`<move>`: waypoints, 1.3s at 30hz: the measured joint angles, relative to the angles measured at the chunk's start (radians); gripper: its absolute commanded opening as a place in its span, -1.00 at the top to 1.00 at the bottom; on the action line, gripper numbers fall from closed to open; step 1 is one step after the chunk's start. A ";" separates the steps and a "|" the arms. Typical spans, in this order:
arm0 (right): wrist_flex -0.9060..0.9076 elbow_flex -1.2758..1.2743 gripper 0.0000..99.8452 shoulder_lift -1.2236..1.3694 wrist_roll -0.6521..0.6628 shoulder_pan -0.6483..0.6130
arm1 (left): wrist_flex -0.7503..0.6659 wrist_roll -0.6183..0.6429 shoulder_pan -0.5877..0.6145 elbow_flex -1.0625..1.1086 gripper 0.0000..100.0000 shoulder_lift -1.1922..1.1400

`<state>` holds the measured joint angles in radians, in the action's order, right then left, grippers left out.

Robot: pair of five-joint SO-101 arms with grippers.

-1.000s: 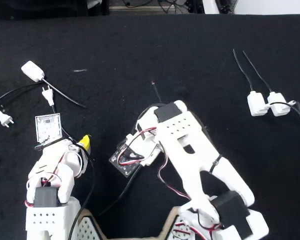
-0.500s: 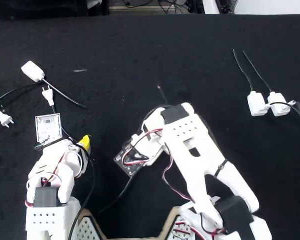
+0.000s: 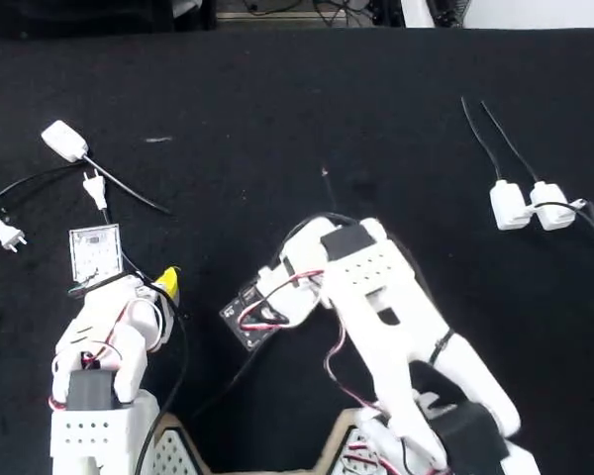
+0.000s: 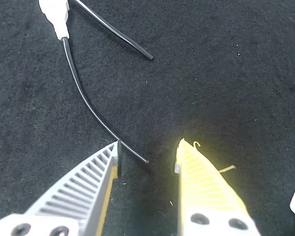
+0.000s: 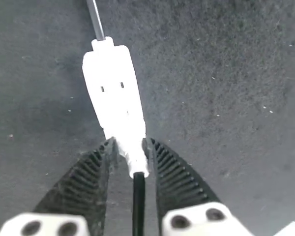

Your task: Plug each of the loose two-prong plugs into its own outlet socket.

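Plug between right gripper (image 5: pixel 130 144) jaws

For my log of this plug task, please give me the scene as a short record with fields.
left gripper: fingers open over black cloth, holding nothing
right gripper: fingers shut on white connector
loose plug and second plug: on the cloth, far left
white socket: lying free beyond them
white pair: side by side, far right
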<state>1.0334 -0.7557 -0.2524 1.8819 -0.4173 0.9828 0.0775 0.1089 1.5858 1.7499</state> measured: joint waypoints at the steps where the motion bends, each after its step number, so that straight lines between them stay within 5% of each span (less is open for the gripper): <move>1: -0.014 -0.017 0.98 0.000 0.000 0.000 | 0.000 0.000 0.000 0.000 0.61 0.000; 17: -0.029 -0.051 0.96 0.003 -0.021 0.002 | -0.002 0.000 0.006 -0.002 0.61 0.003; 25: -0.028 -0.057 0.50 0.026 -0.295 0.002 | -0.002 0.000 0.006 -0.002 0.61 0.003; 39: 0.081 -0.052 0.69 0.031 -0.379 -0.130 | -0.002 0.000 0.006 -0.012 0.61 0.003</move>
<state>1.1147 -0.8078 -0.2217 1.5029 -0.5478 0.9812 0.0775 0.1151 1.5735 1.7530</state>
